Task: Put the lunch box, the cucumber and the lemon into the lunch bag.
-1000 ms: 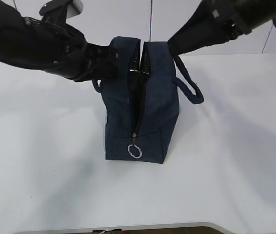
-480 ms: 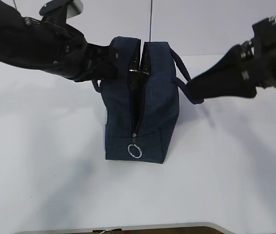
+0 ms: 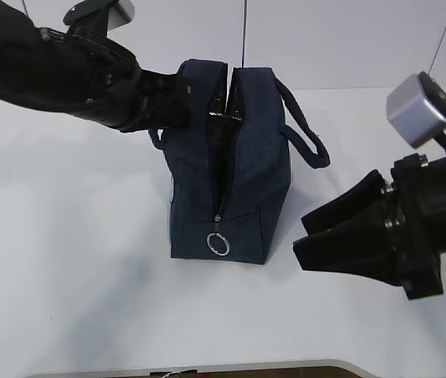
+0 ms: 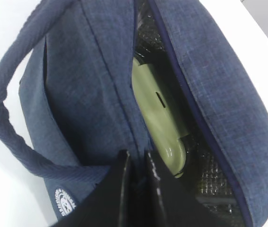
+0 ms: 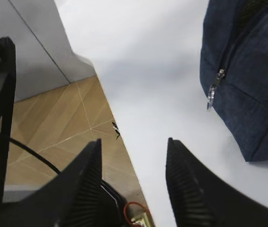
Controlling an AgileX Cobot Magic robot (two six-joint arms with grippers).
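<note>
The left gripper [image 4: 136, 189] pinches the lunch bag [image 3: 231, 173] rim shut-fingered; the lunch box [image 4: 160, 123] sits inside. The right gripper [image 3: 317, 240], empty and half-open at the bag's 4 o'clock, probably goes to the ring zipper pull next; cucumber and lemon are unseen.

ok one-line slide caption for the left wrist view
Shut left gripper pinching the boxy navy fabric lunch bag's zipper edge, pale green lunch box lid inside.

The only marking I can see is a small round white emblem [image 4: 64, 202] printed on the side of the lunch bag [image 4: 96, 80], low near the corner in the left wrist view. Its letters are too small and blurred to read.
</note>
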